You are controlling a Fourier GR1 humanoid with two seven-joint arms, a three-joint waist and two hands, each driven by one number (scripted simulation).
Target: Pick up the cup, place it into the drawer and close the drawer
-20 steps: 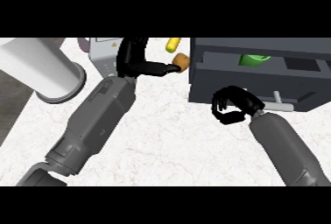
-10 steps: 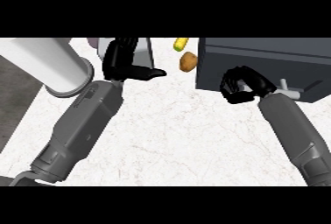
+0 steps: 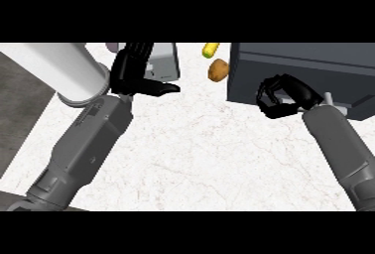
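Curling its black fingers inward with nothing visible between them, the robot's right hand (image 3: 284, 96) rests against the front of the dark grey drawer (image 3: 300, 69) at the upper right of the head view, its grey forearm running down to the lower right edge. A small pale handle part (image 3: 329, 98) shows just beside the hand's wrist, at the drawer's lower edge. The drawer front appears flush, and its inside cannot be seen; the cup does not show anywhere in the view.

Across the counter, the left hand (image 3: 132, 72) is raised at the upper left, fingers straight and pointing up, thumb jutting toward the right, holding nothing. Just behind its fingers stands a light grey boxy object (image 3: 165, 63). A large white cylinder (image 3: 62, 69) lies beside the left forearm, slanting in from the top left corner.

Between the two hands, near the drawer's left side, a brown rounded item (image 3: 218, 70) lies on the white marbled counter (image 3: 205, 158), with a yellow item (image 3: 210, 48) just above it at the top edge. A dark grey floor strip (image 3: 18, 124) borders the counter at far left.
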